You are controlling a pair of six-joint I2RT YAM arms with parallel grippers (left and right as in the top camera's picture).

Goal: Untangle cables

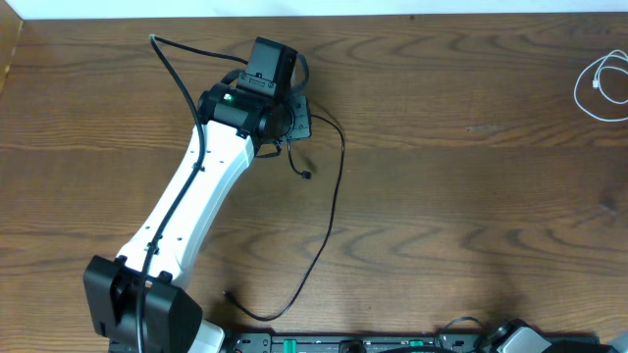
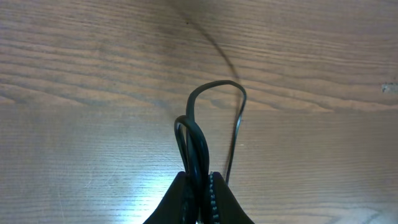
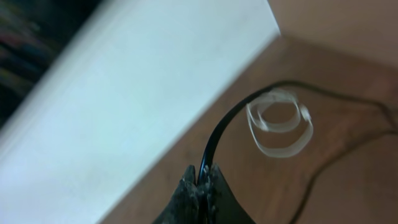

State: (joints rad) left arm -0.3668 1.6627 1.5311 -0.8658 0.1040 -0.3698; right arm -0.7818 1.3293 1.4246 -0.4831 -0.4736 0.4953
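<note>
Your left gripper [image 2: 199,186] is clamped on a doubled loop of the black cable [image 2: 196,146]. Its long tail trails back toward the robot's edge of the table. The white cable [image 1: 601,86] lies coiled well apart at far right, nearer your right gripper [image 3: 202,177], whose jaws are pressed together.

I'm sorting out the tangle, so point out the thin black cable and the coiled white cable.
thin black cable [image 1: 337,196], overhead view, middle of its run.
coiled white cable [image 3: 283,149], right wrist view, lower edge of coil.
</note>
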